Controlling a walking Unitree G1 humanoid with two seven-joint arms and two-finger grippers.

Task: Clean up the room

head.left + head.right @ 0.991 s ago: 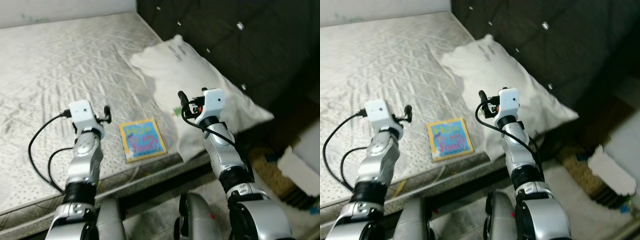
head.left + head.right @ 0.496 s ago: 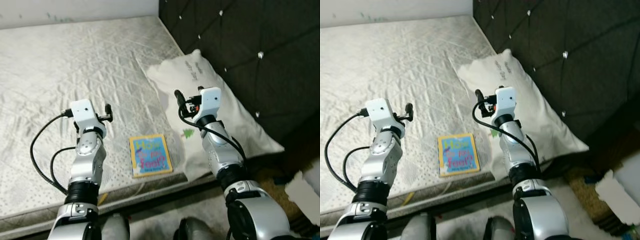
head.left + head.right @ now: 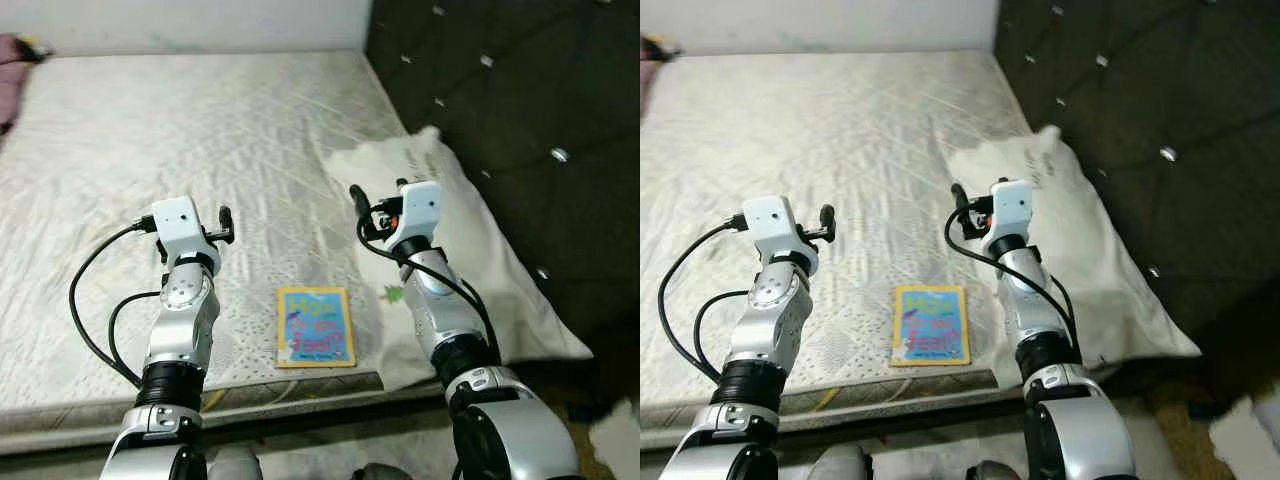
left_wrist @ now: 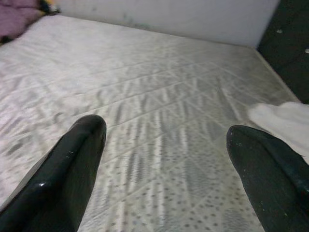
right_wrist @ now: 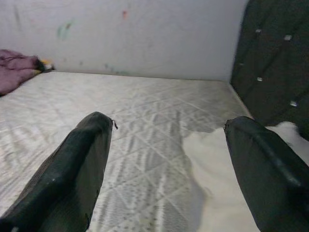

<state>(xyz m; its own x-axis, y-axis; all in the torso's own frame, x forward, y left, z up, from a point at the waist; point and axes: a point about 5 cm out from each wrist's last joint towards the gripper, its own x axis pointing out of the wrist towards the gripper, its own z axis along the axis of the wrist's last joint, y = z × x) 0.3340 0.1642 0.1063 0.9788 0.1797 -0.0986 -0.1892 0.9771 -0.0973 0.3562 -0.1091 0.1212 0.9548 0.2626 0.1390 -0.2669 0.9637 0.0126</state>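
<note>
A children's book (image 3: 315, 326) with a yellow-and-blue cover lies flat on the bare mattress (image 3: 180, 130), close to its near edge and between my two arms. A white pillow (image 3: 470, 250) lies to its right against the headboard. My left gripper (image 3: 226, 220) is raised over the mattress to the left of the book, open and holding nothing, its fingers (image 4: 72, 164) wide apart. My right gripper (image 3: 357, 198) hovers over the pillow's left edge, past the book, also open with nothing between its fingers (image 5: 82, 159).
A dark tufted headboard (image 3: 520, 90) stands along the right side of the bed. A white wall (image 5: 120, 34) runs behind the mattress. A purple cloth (image 5: 17, 65) is bunched at the far left corner of the bed. The floor shows below the bed's near edge.
The whole picture has shifted: the camera turned, so the bed now faces me more squarely and the floor clutter at the right has partly left view. Both arms have risen higher.
</note>
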